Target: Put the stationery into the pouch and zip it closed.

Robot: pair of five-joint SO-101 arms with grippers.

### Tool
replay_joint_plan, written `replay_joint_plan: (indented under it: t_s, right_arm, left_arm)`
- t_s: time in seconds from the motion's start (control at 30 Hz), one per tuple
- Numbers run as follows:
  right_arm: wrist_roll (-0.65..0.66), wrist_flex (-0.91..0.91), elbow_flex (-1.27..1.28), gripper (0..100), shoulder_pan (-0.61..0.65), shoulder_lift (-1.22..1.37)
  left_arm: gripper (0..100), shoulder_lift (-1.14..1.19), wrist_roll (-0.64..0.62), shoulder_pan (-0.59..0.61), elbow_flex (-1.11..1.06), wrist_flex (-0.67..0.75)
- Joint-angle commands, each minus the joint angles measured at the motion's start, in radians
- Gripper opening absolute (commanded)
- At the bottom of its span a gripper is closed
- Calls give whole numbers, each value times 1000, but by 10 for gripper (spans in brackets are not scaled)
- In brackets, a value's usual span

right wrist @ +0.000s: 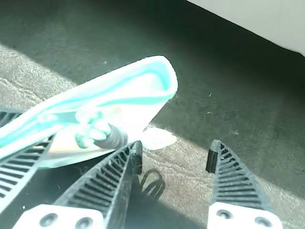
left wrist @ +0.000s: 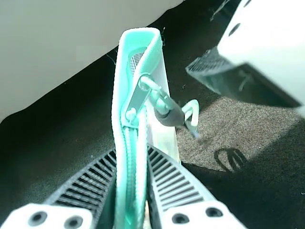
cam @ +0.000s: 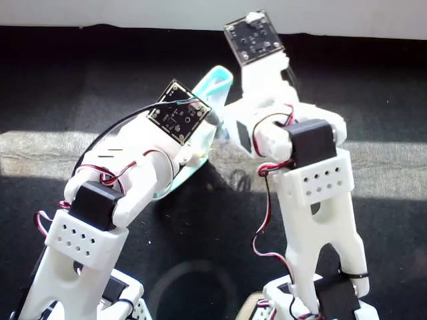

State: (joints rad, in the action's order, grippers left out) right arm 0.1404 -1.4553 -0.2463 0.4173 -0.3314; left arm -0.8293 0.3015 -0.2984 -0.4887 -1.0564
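Note:
The mint-green pouch [left wrist: 125,71] stands on edge above the dark table, its zip line facing up. My left gripper [left wrist: 132,160] is shut on the pouch's zip edge, one ribbed finger [left wrist: 171,183] on each side. The zip slider [left wrist: 136,100] carries a pull with a grey bead and a green loop [left wrist: 189,117]. My right gripper [right wrist: 175,152] is open right beside the pouch [right wrist: 119,95], with its near finger [right wrist: 119,176] just under the zip pull [right wrist: 95,133] and nothing between its fingers. In the high view the pouch [cam: 219,80] shows between both arms.
The table is covered by dark cloth [cam: 80,73] with a sunlit grey band [cam: 40,150] across the middle. A white wall edge [cam: 133,13] runs along the back. The left arm [cam: 153,167] and right arm [cam: 307,167] stand close together over the centre.

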Motion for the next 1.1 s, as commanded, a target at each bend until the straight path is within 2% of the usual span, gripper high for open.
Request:
replay_joint_plan:
  t_s: [0.0,0.2,0.37,0.7,0.97,1.07]
  right_arm:
    - [-49,28,-16,230,59,-12]
    - [-48,-22,-25,230,160,-15]
    - [-51,-47,-19,230,185,-10]
    - [-55,45,10,231,211,25]
    - [-52,234,76,231,160,81]
    - [-49,245,79,230,159,85]
  left_arm:
    - [10,-1,5,10,7,23]
    - [10,-1,5,16,7,23]
    - [10,-1,5,16,7,23]
    - [10,-5,5,10,10,23]
    - [10,-7,3,10,7,21]
    - [10,-7,3,8,7,21]
